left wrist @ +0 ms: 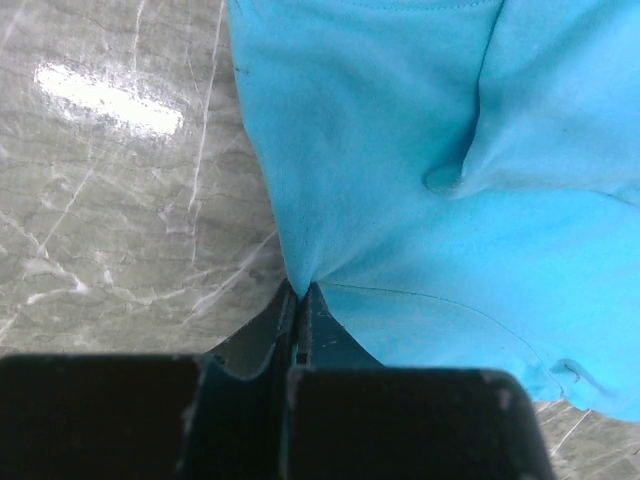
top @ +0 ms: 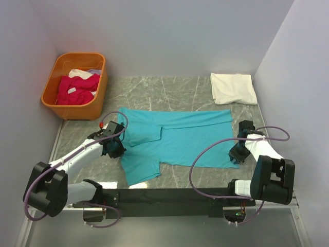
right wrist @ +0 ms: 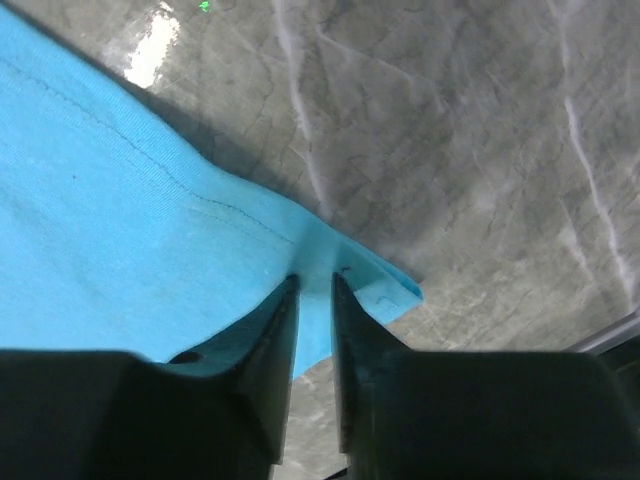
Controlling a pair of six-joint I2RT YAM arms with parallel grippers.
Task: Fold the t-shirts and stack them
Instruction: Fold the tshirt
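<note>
The bench (top: 180,87) has a grey marbled top with pale veins, glossy enough to throw back white glare from overhead light in both wrist views. Plain pale lavender-white walls (top: 169,36) close it in at the back and on both sides. A black rail (top: 164,195) runs along the near edge, over a dull metal strip.

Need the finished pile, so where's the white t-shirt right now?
In the top view, the white t-shirt lies folded at the table's far right corner, beyond the spread teal t-shirt, opposite the orange basket.
</note>
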